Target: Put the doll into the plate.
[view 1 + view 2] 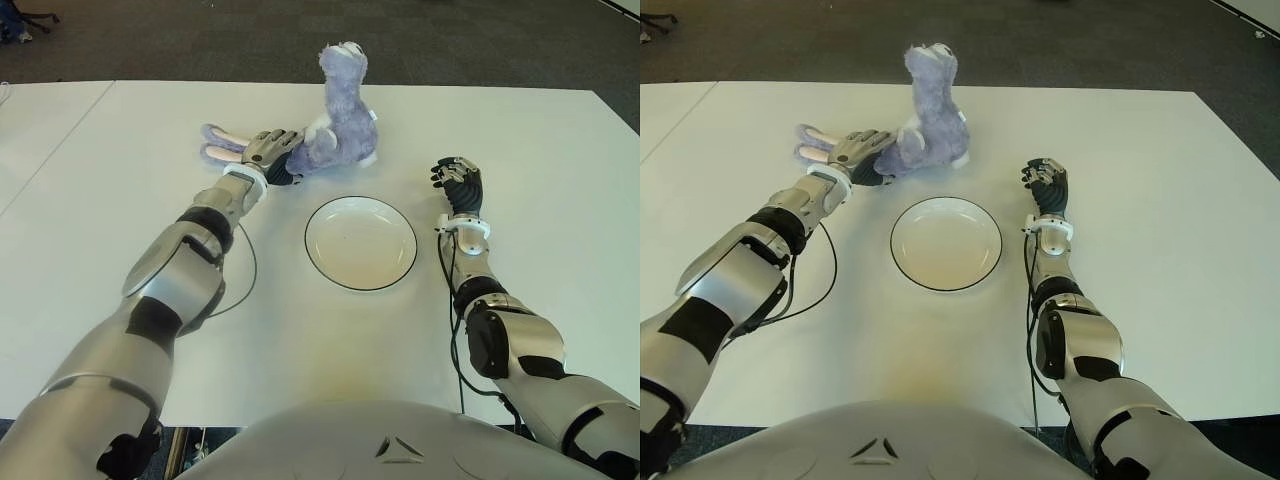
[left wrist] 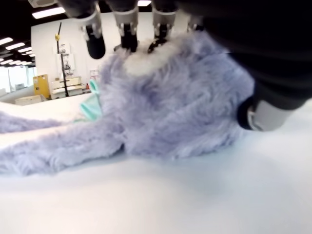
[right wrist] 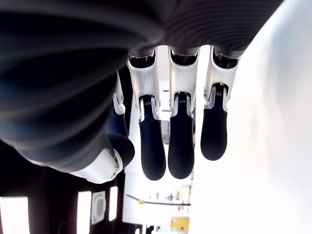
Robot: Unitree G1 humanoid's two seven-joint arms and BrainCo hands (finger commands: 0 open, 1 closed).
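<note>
A white surface (image 1: pixel 520 130) over dark carpet. My left robot hand (image 1: pixel 268 150) has its fingers (image 2: pixel 127 35) draped over the purple doll (image 1: pixel 340 120), grasp just forming. Next I judge: close, lift, carry to the empty plate (image 1: pixel 360 243) nearer me. My right robot hand (image 1: pixel 457 180), loosely open, shows right of the plate.

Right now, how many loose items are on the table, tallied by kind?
Plush doll: 1, purple, left hand closing on it
Plate: 1, white, empty
Total: 2
Right hand idle, right of the plate.
</note>
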